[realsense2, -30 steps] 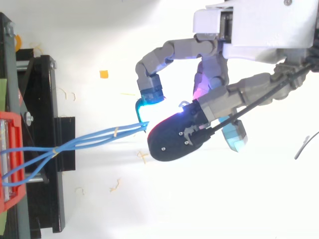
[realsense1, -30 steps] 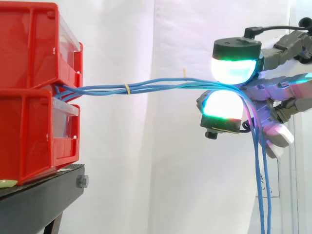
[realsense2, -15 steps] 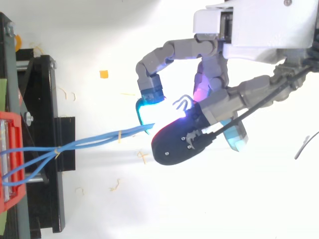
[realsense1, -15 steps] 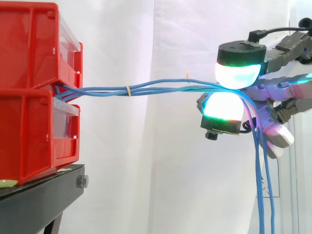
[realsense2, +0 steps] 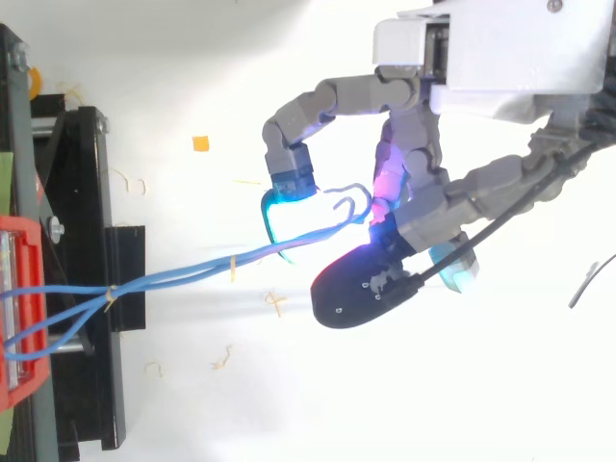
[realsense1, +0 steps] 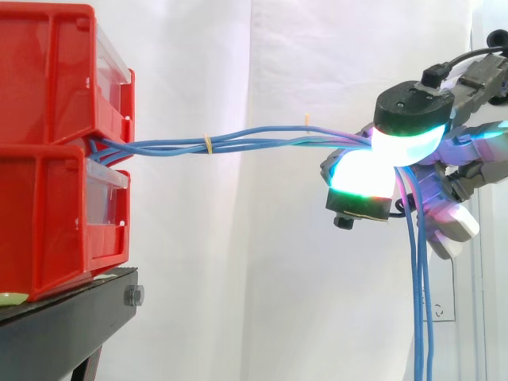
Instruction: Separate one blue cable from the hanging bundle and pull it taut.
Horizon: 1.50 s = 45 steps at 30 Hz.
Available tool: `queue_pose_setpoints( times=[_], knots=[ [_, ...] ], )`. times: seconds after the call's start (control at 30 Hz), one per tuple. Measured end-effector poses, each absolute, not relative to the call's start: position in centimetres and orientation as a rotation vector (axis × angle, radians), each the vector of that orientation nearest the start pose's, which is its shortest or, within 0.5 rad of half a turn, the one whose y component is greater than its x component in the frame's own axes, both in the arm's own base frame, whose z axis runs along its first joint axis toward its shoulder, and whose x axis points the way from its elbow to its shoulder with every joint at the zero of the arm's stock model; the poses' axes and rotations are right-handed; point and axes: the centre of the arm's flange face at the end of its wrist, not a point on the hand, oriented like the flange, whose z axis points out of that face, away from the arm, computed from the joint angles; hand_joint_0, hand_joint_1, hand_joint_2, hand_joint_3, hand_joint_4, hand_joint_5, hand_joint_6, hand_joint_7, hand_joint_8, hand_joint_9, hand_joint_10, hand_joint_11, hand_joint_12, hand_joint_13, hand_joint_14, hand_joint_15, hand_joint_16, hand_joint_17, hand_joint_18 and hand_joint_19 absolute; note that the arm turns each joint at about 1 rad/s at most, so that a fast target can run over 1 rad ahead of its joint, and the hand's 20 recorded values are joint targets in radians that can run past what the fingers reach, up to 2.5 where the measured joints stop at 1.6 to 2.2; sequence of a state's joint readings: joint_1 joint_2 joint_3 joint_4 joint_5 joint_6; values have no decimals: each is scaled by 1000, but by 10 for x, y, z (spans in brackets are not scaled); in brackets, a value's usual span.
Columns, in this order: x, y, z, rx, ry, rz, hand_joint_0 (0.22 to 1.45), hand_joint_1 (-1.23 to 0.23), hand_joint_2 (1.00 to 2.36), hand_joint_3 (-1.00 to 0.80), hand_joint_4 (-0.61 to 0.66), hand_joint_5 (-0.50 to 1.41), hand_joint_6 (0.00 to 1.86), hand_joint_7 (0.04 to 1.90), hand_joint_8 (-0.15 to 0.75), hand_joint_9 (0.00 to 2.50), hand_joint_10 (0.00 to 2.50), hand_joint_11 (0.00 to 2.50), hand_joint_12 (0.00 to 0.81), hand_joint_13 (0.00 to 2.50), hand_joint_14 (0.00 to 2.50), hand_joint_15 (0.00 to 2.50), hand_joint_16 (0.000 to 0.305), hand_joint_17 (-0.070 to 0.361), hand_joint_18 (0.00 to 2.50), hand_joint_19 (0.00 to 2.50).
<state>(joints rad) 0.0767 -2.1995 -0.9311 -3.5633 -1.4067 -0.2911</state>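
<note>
Several blue cables (realsense1: 254, 141) run level from between the two stacked red bins (realsense1: 55, 151) to my hand (realsense1: 456, 151) at the right. They pass between a white-green glowing fingertip (realsense1: 363, 176) below and a tilted black-backed pad (realsense1: 413, 131) above, then drop straight down (realsense1: 419, 302). The fingers are curled round the bundle. From above, the cables (realsense2: 183, 277) fan out of the bin (realsense2: 24, 308) and join at the hand (realsense2: 423, 192), where a small cable loop (realsense2: 348, 204) shows beside a cyan fingertip (realsense2: 289, 214).
The bins stand on a black stand (realsense1: 71, 317) at the left. Small yellow ties (realsense1: 207, 144) bind the cables. A white curtain hangs behind. Scraps of yellow tie (realsense2: 200, 143) lie on the white floor.
The upper black-backed pad has slid right along the cables and tilted over them. From above, that fingertip has drawn back toward the palm and a cable loop has come into sight.
</note>
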Motion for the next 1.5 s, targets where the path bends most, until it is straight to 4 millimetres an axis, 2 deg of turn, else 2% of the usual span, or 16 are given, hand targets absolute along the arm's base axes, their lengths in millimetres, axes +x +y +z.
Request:
queue_pose_setpoints(
  times=[0.07, 0.13, 0.27, 0.73, 1.03, 1.3, 1.5],
  knots=[
    [702, -96, 380, 1248, 1623, 710, 642, -767, 1000, -500, 49, 140, 504, 1277, 96, 1865, 11, 246, 231, 1247, 16, 410, 49, 110, 890, 607],
    [702, -96, 380, 1249, 1622, 710, 558, -657, 1000, -500, 63, 139, 504, 1291, 98, 1861, 10, 226, 232, 1253, 15, 402, 51, 116, 895, 607],
    [702, -96, 380, 1249, 1623, 710, 503, -567, 1000, -500, 75, 140, 504, 1282, 108, 1864, 9, 201, 243, 1266, 14, 380, 56, 126, 916, 584],
    [702, -96, 379, 1251, 1623, 710, 585, -727, 1000, -499, 60, 139, 504, 1274, 100, 1840, 9, 207, 232, 1242, 15, 406, 52, 116, 855, 615],
    [702, -96, 379, 1251, 1623, 710, 666, -665, 1000, -498, 47, 140, 504, 1273, 80, 1871, 10, 210, 226, 1252, 15, 407, 50, 112, 869, 612],
    [701, -96, 377, 1253, 1625, 708, 551, -594, 1000, -500, 60, 140, 504, 1280, 93, 1862, 9, 206, 234, 1261, 15, 398, 54, 121, 878, 612],
    [701, -96, 377, 1252, 1625, 708, 537, -607, 1000, -500, 69, 140, 504, 1274, 93, 1860, 9, 186, 236, 1262, 16, 394, 55, 123, 879, 606]
  ],
)
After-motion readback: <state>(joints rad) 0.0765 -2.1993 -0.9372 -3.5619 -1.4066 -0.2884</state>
